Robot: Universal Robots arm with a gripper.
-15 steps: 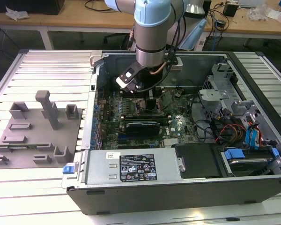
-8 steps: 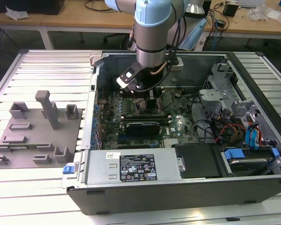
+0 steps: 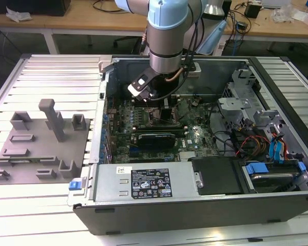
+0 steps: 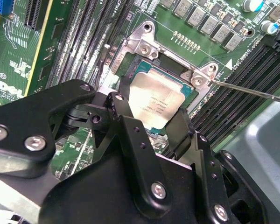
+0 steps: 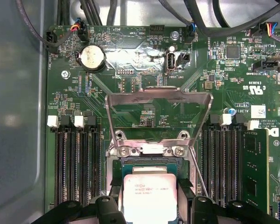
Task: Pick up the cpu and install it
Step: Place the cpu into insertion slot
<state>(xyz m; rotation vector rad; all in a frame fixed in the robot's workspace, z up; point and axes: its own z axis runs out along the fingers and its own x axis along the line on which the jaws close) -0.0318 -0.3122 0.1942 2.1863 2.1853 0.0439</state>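
The open computer case [image 3: 277,205] of grey sheet metal lay on its side, and the arm [image 3: 167,36], a thick blue-and-silver tube, reached straight down into it. Under it was the green circuit board [image 5: 214,93], flat and crowded with small parts and long black slots. The shiny metal cover plate [image 5: 158,95] of the socket stood lifted up. The black gripper [image 4: 151,112] was narrowed onto the cpu [image 5: 150,196]: its matte fingers [image 4: 179,133] pressed two opposite edges. The chip, a thin square with a silvery top, was at the socket, perhaps already lying in it; I could not tell this surely.
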